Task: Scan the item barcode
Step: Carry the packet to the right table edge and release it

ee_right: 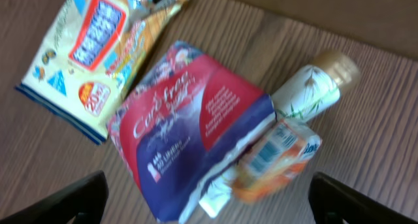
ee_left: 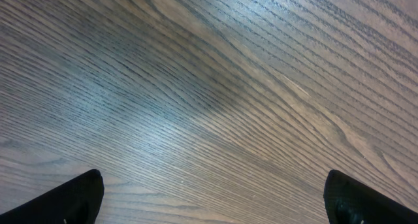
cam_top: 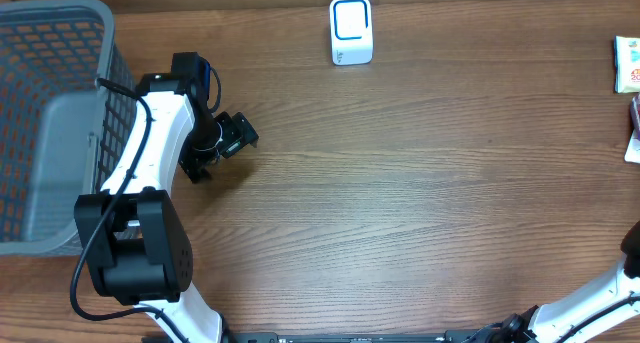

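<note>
Above red packet (ee_right: 196,126), right hand (ee_right: 210,201) wide

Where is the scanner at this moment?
In the overhead view the scanner stands alone near the far edge of the table, about midway across, beyond and right of the left gripper and well clear of the basket.

A basket (cam_top: 55,123) sits at the far left of the counter (cam_top: 420,183), with the left hand (cam_top: 228,138) just to its right. A scanner (cam_top: 351,30) stands at the far edge near the middle. A packet (cam_top: 628,65) lies at the right edge, well apart from both. In the right wrist view a soft pack (ee_right: 189,126) lies in the middle. A snack bag (ee_right: 98,48) touches its left side, a small pack (ee_right: 277,155) lies against its right side, and a bottle (ee_right: 313,87) lies just behind the small pack.
</note>
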`<state>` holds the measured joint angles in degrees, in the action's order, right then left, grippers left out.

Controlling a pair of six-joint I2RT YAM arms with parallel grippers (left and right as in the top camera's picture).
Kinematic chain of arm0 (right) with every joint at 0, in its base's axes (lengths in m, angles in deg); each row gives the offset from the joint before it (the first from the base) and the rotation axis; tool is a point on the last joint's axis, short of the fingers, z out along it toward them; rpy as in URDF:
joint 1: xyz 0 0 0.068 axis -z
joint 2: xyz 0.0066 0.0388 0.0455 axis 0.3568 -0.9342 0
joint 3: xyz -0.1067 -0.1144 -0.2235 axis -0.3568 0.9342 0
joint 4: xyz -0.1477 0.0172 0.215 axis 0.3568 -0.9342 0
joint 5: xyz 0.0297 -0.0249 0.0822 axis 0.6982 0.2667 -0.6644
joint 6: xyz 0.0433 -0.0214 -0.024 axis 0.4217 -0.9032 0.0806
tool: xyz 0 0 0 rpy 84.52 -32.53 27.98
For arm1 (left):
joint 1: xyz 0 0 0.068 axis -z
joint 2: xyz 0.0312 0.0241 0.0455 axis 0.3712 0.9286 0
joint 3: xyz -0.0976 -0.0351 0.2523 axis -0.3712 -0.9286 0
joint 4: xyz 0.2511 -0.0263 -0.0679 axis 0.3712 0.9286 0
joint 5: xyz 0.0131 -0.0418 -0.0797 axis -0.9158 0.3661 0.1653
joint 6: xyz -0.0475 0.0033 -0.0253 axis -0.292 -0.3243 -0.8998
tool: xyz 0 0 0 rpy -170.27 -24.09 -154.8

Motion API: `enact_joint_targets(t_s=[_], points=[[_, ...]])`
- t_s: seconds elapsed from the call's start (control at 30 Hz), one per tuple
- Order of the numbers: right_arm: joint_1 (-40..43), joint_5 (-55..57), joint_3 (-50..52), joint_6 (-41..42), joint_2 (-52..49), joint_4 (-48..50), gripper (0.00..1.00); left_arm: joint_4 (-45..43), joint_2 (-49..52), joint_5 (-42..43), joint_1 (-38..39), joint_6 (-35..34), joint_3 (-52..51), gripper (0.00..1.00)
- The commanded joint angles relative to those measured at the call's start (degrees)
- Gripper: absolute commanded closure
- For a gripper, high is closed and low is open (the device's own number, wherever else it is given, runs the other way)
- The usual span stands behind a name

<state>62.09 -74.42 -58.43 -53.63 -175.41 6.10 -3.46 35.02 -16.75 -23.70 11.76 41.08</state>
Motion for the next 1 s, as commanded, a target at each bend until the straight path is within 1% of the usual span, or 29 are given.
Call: enact_joint_targets(t_s=[0.0,0.13,0.2,0.3,0.4,0.47,0.57,0.67,0.77,0.8,0.83,0.93,0.97], points=[[-0.3,-0.5,-1.0,0.2,3.6,-1.6,0.00,0.1,0.2,-0.4,0.1,-0.7,1.1,0.00],[-0.3,-1.7,-1.0,0.2,11.8,-3.5,0.00,0.1,0.2,-0.4,0.1,-0.7,1.1,0.00],[-0.3,-8.4,-1.0,0.2,17.0,-4.9,0.00,0.1,0.2,-0.4,0.1,-0.8,1.1,0.00],[-0.3,-18.9,-1.0,0.3,22.0,-7.8,0.00,0.1,0.2,-0.4,0.1,-0.7,1.1,0.00],[-0.9,-27.8,-1.0,0.5,24.4,-12.5,0.00,0.1,0.2,-0.4,0.1,-0.7,1.1,0.00],[-1.9,-31.4,-1.0,0.5,25.1,-16.4,0.00,0.1,0.2,-0.4,0.1,-0.7,1.1,0.01],[-4.3,-31.3,-1.0,-0.2,26.1,-24.3,0.00,0.1,0.2,-0.4,0.1,-0.7,1.1,0.00],[-5.8,-31.4,-0.6,-1.8,28.8,-29.3,0.00,0.1,0.2,-0.4,0.1,-0.7,1.1,0.00],[-7.5,-31.7,0.7,-2.9,33.5,-31.4,0.00,0.1,0.2,-0.4,0.1,-0.7,1.1,0.00],[-9.4,-32.0,2.1,-4.8,36.9,-31.7,0.00,0.1,0.2,-0.4,0.1,-0.7,1.1,0.00],[-13.1,-31.4,4.2,-6.1,41.1,-32.0,0.00,0.1,0.2,-0.4,0.1,-0.7,1.1,0.00],[-17.7,-28.8,7.2,-6.0,45.1,-32.2,0.00,0.1,0.2,-0.4,0.1,-0.7,1.1,0.00],[-20.6,-28.7,9.0,-5.8,46.9,-33.9,0.00,0.1,0.2,-0.4,0.1,-0.7,1.1,0.00]])
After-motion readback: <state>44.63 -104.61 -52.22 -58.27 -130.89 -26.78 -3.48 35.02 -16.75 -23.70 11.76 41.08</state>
